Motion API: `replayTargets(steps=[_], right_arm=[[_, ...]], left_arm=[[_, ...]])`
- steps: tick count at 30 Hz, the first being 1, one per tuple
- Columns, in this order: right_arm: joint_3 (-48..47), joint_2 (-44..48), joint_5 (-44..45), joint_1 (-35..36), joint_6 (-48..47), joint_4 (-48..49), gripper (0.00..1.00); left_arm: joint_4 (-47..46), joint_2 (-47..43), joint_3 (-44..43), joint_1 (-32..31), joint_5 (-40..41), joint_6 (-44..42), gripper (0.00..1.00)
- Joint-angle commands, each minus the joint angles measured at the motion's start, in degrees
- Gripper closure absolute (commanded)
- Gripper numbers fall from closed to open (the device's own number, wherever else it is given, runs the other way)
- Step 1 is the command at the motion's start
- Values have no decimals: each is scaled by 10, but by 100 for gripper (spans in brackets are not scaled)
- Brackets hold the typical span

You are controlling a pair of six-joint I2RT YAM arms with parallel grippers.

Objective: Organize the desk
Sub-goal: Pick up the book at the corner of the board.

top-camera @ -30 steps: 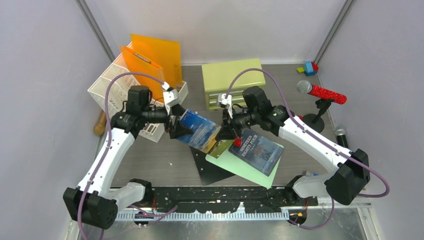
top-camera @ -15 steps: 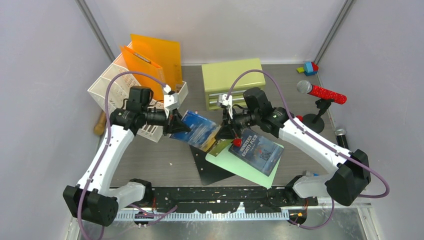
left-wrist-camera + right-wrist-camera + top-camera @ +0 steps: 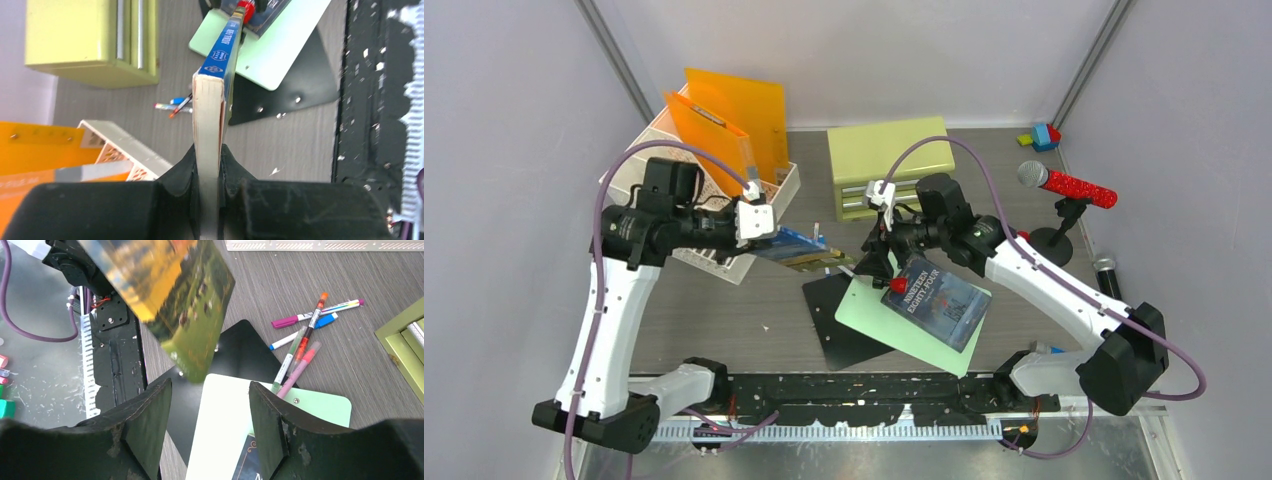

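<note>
The worktop [image 3: 734,315] fills the middle of the top view, dark wood-grain, bounded along its lower edge by a black perforated rail [image 3: 854,385]. Its widest bare stretch lies lower left of centre, between the rail and a white mesh organiser [image 3: 649,185] that sits at the upper left with orange folders [image 3: 734,110] standing in it. A yellow-green drawer cabinet [image 3: 889,150] stands against the upper edge at centre, with a bare strip to its right.

Just right of centre a pale green board [image 3: 894,335] lies askew, overlapping a black board [image 3: 839,325] whose corner points toward the rail. A dark paperback [image 3: 939,300] lies on the green board.

The left arm's jaws are pinching a blue book [image 3: 210,100] by one end. It is held off the worktop, edge-on in the left wrist view, between the organiser's corner and the boards. The right arm's jaws are spread. Its fingers [image 3: 150,415] hang over the corner of the green board, and the blue book's blurred far corner reaches close to the gap between them without being gripped.

A red microphone [image 3: 1069,185] on a stand stands near the right edge. Loose pens [image 3: 300,340] lie fanned between the cabinet and the green board. Small coloured blocks [image 3: 1044,135] sit in the upper right corner.
</note>
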State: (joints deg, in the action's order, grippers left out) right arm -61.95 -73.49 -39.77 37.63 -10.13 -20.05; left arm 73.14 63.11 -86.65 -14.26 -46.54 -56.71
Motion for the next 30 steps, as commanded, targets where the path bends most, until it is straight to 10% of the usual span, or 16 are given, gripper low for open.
replayTargets(steps=[1,30], right_arm=[[3,24,19,-3,-3,25,36],[26,30,28,-10,-28,32,36]], left_arm=[[78,15,-68,0,90,-109,100],[125,225,-272,29,397,-379,100]])
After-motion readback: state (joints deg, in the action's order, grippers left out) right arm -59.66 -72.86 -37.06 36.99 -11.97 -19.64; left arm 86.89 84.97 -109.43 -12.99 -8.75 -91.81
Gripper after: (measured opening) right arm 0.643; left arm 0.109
